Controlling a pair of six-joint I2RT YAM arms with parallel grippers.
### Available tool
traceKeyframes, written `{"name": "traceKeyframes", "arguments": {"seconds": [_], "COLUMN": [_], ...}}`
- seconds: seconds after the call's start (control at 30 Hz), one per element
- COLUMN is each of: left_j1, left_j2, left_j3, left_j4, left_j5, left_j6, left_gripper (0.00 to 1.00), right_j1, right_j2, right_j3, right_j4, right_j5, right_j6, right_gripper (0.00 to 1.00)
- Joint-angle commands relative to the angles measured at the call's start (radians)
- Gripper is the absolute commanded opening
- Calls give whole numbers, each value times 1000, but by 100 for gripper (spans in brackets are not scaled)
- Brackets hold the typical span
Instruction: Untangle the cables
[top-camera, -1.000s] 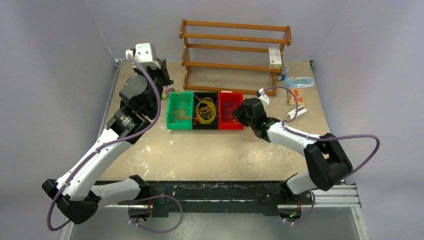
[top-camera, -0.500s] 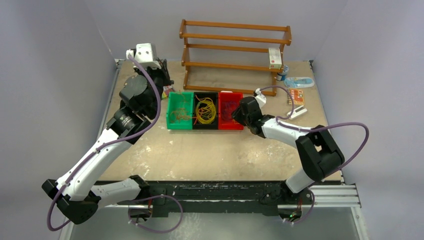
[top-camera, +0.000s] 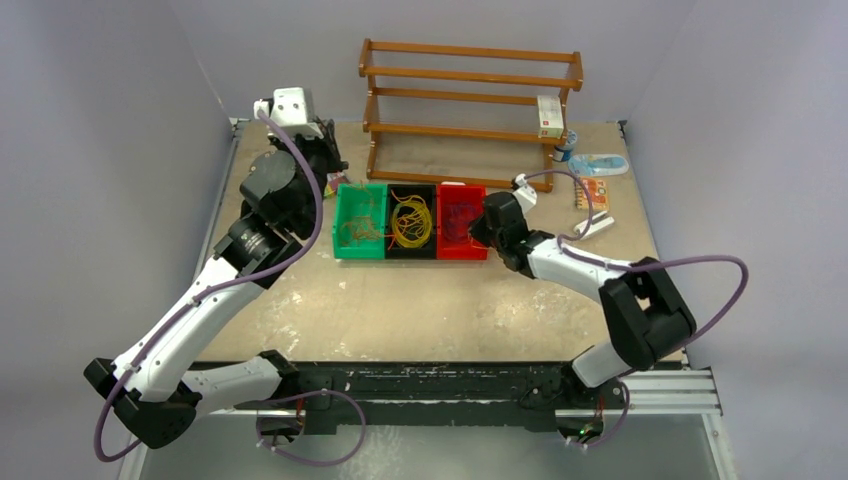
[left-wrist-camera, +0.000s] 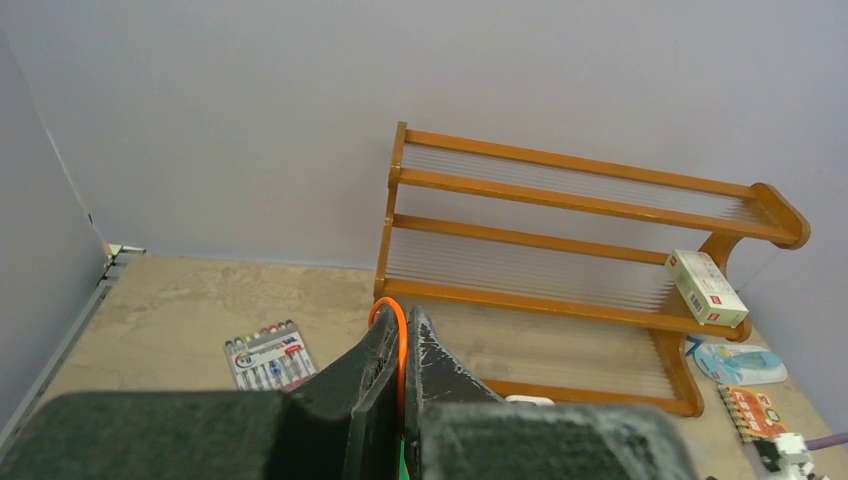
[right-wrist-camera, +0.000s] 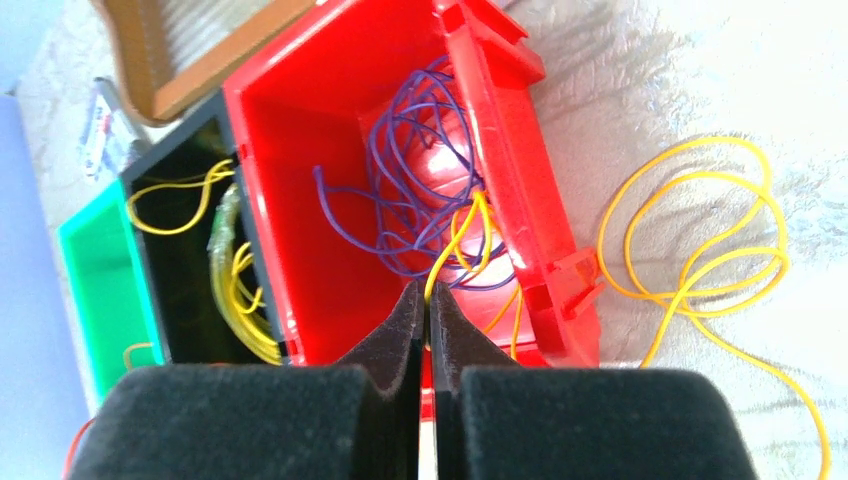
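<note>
Right wrist view: the right gripper (right-wrist-camera: 428, 300) had its jaws closed on a yellow cable (right-wrist-camera: 690, 290) just above the red bin (right-wrist-camera: 290, 180). That cable trailed out beside the bin, and purple cables (right-wrist-camera: 400, 190) lay inside it. Well apart from the bin, the left gripper (left-wrist-camera: 403, 335) pinched an orange cable (left-wrist-camera: 392, 312).

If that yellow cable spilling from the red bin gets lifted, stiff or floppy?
Probably floppy: the yellow cable sprawls in loose loops. Likely light, being so thin. It may drag the purple cables along; they overlap in the red bin.
</note>
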Motion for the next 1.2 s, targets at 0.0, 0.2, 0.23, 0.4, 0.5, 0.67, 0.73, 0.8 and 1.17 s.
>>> {"name": "traceKeyframes", "arguments": {"seconds": [0.0, 0.2, 0.23, 0.4, 0.5, 0.67, 0.73, 0.8, 1.17], "left_j1": [3, 3, 2, 2, 2, 3, 3, 3, 3], "left_j2": [-24, -27, -28, -21, -18, -11, -9, -5, 4], "left_j3": [-6, -5, -5, -4, -3, -2, -1, 0, 23], "left_j4": [36, 38, 40, 43, 43, 45, 46, 44, 17], "left_j5": [5, 5, 5, 19, 23, 30, 33, 37, 73], "left_j6": [10, 10, 8, 0, -2, -8, -9, -10, -13], "left_gripper": [0, 0, 0, 0, 0, 0, 0, 0, 0], "right_j1": [4, 4, 4, 3, 3, 3, 1, 1, -200], "right_j2": [-136, -358, -399, -587, -648, -698, -704, -693, -627], "right_j3": [-20, -13, -12, -22, -42, -87, -101, -103, -120], "right_j4": [63, -25, -54, -198, -267, -333, -330, -316, -89], "right_j5": [49, 136, 157, 333, 396, 433, 436, 434, 450], "right_j6": [-33, -119, -124, -135, -130, -93, -101, -126, -345], "right_gripper": [0, 0, 0, 0, 3, 20, 30, 37, 86]}}
